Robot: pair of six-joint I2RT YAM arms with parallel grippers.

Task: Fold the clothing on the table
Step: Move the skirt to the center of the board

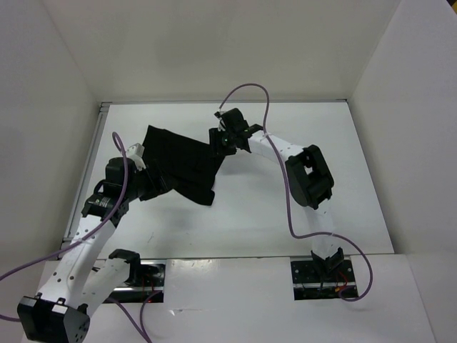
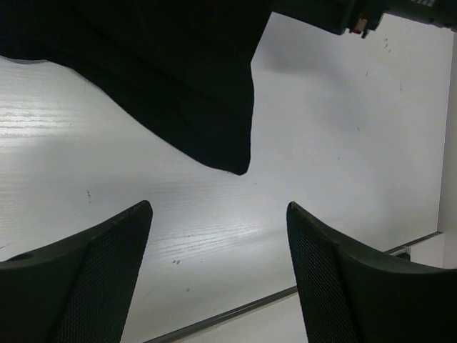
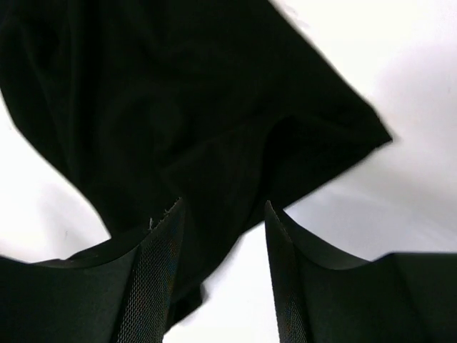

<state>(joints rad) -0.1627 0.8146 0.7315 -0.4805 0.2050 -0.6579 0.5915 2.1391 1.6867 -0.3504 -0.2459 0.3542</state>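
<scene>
White tabletop [image 1: 250, 221] is stretching away from the arm bases. Nearest us, we are seeing the left pincer [image 2: 218, 207] hovering at the near-left edge of the clothing [image 1: 182, 161]. Its jaws are standing wide apart, with only bare tabletop showing in the gap and a pointed corner of the black fabric lying just beyond. The clothing is lying rumpled, left of centre on the tabletop. Farther back, the right pincer [image 3: 223, 207] is reaching over the cloth's far-right corner. Its jaws are spread too, with fabric running across the gap between them, and we are not seeing it pinched.
</scene>
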